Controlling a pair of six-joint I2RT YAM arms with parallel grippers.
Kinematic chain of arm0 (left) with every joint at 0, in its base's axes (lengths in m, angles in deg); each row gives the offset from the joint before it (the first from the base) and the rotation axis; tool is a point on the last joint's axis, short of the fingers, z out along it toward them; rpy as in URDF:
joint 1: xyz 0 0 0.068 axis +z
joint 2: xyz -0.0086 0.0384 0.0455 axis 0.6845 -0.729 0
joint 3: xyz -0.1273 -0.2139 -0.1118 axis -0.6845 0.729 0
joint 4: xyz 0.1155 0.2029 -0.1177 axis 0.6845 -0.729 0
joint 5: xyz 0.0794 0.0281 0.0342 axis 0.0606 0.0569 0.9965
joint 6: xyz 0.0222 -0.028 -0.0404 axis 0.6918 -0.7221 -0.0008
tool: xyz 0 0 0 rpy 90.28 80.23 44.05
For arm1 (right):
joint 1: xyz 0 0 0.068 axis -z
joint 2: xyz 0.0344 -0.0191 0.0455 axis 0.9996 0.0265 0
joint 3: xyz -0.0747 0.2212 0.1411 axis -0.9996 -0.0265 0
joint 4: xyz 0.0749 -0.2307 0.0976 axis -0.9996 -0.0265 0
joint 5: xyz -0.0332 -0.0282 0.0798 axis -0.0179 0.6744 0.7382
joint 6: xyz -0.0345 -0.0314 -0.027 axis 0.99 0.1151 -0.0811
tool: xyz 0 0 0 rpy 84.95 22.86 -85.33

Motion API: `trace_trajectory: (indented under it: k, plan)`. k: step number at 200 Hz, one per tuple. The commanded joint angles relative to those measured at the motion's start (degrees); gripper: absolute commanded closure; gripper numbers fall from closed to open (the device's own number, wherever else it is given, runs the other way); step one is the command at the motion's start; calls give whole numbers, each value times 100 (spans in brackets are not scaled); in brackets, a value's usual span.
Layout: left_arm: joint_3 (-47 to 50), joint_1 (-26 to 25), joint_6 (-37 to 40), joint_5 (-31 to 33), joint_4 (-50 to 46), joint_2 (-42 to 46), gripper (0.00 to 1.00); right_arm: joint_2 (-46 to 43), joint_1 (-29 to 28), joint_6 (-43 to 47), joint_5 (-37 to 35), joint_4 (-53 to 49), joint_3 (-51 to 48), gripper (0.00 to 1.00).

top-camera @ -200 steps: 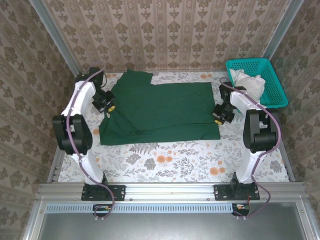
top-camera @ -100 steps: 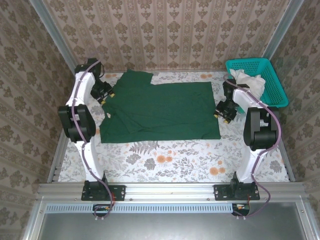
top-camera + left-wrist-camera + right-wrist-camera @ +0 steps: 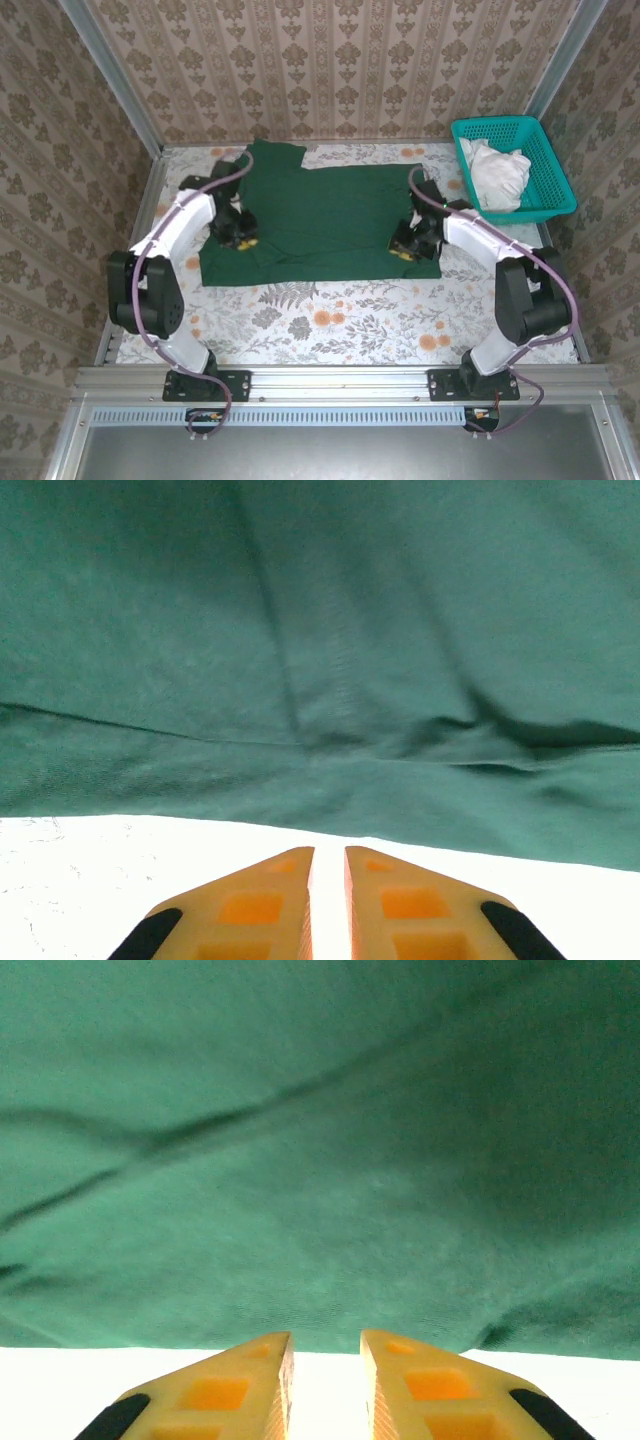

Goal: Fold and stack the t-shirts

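Patterned beige wallpaper walls (image 3: pixel 330 70) close me in on three sides, and below them lies the table (image 3: pixel 350 320), covered with a pale cloth printed with leaves and orange flowers. An aluminium rail (image 3: pixel 340 383) runs along its near edge, where both my arms are bolted.

On the far half of the table lies the plain dark green cotton t-shirt (image 3: pixel 330 215), spread nearly flat between my two arms. One short sleeve points toward the back wall at the far left corner, and a doubled layer shows along the left near part.

My white left arm (image 3: pixel 180 225) bends inward to the shirt's left side, and my white right arm (image 3: pixel 490 245) reaches in to its right near corner.

At the far right corner stands a teal plastic mesh basket (image 3: pixel 545 160), well apart from the shirt, with a crumpled white cloth (image 3: pixel 497 172) lying inside it.

My left pincer (image 3: pixel 243 240) is low at the shirt's left part. From the left wrist, its orange fingertips (image 3: pixel 328 865) stand narrow, a thin slit between them, holding nothing, over bright table with the green fabric (image 3: pixel 320 630) just ahead. My right pincer (image 3: pixel 403 250) sits at the right near corner. From the right wrist, its tips (image 3: pixel 325 1345) are also narrow and empty, and the shirt's hem (image 3: pixel 320 1160) lies just beyond them. Whether either touches the cloth I cannot tell.
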Motion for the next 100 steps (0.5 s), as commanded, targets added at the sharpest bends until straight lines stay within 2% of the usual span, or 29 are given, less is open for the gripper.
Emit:
trace_trajectory:
  k: [1, 32, 54, 69, 100]
  plan:
    - [421, 164, -85, 269, 586, -80, 85, 174, 99, -161, -242, 285, -193, 75]
    - [841, 509, -37, 743, 769, -458, 85, 595, 220, -183, -740, -78, -153, 74]
    - [1178, 821, -292, 1002, 763, -484, 85, 604, 361, -377, -640, -42, -331, 70]
    - [1387, 970, -394, 1133, 845, -327, 77, 517, 396, -474, -790, -223, -365, 69]
    - [1455, 1018, -304, 1090, 747, -312, 76, 553, 503, -577, -596, -548, -434, 66]
